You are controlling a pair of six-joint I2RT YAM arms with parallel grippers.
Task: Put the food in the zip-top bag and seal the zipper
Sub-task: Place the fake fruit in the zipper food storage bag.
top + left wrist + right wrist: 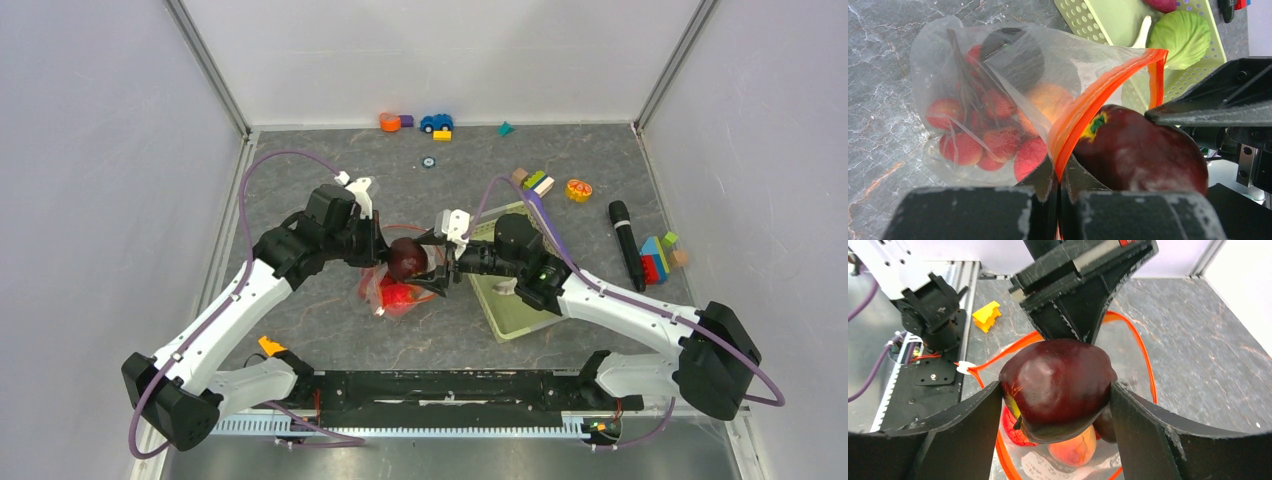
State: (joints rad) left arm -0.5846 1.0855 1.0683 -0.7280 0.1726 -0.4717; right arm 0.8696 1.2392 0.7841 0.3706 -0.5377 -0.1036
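Crinkly clear zip-top bag (938, 60) looks limp and slippery; the left gripper (1058, 181) is pinched on its orange zipper (1098, 95) rim, the firmest hold, while the right gripper (1055, 390) clamps a smooth dark red apple just above the mouth.

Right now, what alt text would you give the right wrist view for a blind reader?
The right gripper clamps a dark red apple over the open mouth of the clear zip-top bag. The left gripper pinches the bag's far rim by the orange zipper, and a peach shows inside the bag below the apple.
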